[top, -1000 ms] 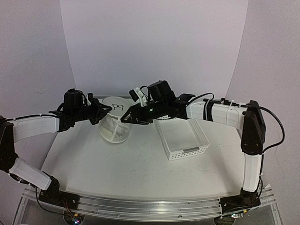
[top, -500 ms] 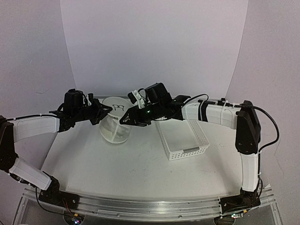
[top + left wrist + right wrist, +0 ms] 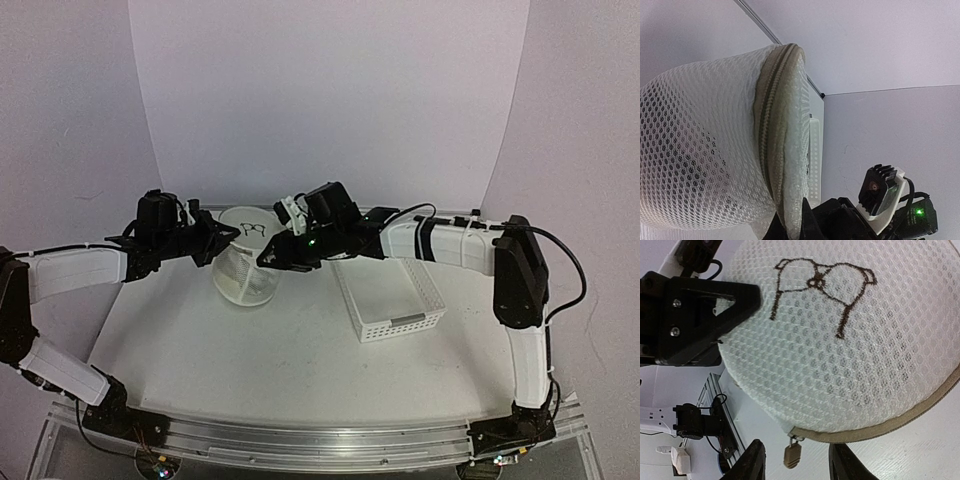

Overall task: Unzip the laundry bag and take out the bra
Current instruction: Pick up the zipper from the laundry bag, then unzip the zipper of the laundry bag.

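My left gripper (image 3: 222, 243) pinched the rim of the white translucent mesh laundry bag (image 3: 245, 272), which stood on the pale table (image 3: 250, 350). My right gripper (image 3: 797, 449) stayed spread around its small tan zipper pull (image 3: 792, 455).

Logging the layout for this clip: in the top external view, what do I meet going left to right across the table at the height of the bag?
Left fingers → laundry bag → right fingers → white lattice basket.
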